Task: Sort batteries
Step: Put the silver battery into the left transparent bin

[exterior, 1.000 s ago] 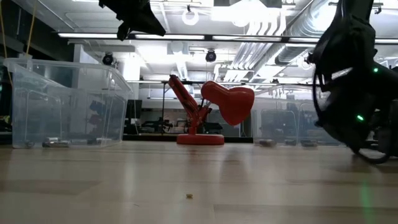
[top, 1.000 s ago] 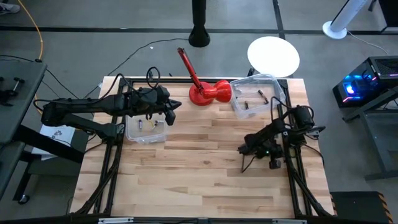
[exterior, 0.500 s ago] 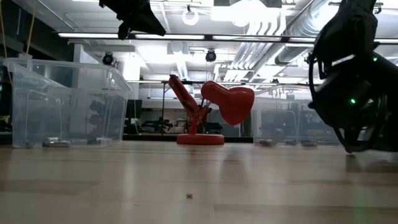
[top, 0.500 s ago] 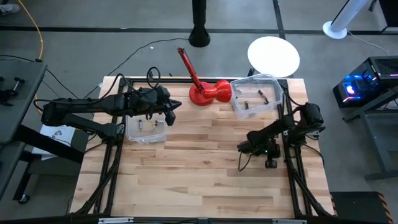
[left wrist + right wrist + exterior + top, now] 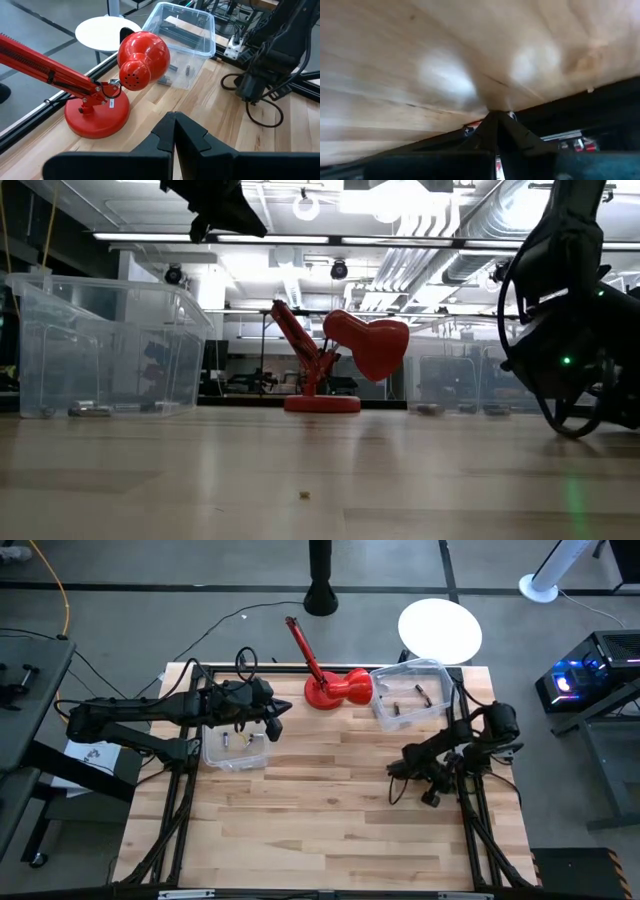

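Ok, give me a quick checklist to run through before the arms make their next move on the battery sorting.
1. Left gripper empty, fingers shut: ok. It sits above the left bin, beside the red lamp.
2. Right gripper empty, fingers shut: ok. It hangs low over bare wood at the table's right side.
3. Batteries in the left bin: ok, a couple of small pieces visible.
4. Batteries in the right bin: ok, a few dark cylinders inside the clear bin.
5. Loose batteries on the open table: cannot tell; only a tiny speck shows in the low view.
6. Lamp clear of the right bin: not ok, its head sits right against the bin's wall.
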Robot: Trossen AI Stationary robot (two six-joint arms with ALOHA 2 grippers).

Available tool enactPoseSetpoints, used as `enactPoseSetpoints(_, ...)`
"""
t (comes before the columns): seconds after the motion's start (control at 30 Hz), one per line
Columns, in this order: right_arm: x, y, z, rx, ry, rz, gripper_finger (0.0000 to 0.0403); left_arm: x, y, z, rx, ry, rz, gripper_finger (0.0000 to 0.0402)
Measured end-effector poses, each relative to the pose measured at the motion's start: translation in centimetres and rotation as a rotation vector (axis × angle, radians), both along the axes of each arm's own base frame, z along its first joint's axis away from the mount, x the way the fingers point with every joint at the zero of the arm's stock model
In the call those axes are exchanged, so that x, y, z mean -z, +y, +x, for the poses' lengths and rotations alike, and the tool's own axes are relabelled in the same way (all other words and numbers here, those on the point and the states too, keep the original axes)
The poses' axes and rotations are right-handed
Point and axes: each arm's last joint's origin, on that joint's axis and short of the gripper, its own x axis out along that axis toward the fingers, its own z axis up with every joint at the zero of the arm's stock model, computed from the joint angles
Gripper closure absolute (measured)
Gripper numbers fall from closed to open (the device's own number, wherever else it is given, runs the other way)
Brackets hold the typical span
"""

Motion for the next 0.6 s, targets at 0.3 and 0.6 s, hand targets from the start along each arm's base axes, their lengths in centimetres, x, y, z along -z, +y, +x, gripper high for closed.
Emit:
enactPoseSetpoints(0.3,-1.8,1.2,1.3,0.067,0.021,-0.024,0.0403,0.0,0.0,0.0,-0.006,0.001,0.004,0.0402)
enactPoseSetpoints(0.6,-2.1,2.0,1.2,0.107,-0.026,-0.106,0.0403,0.0,0.0,0.0,-0.005,0.003,0.010,0.0402)
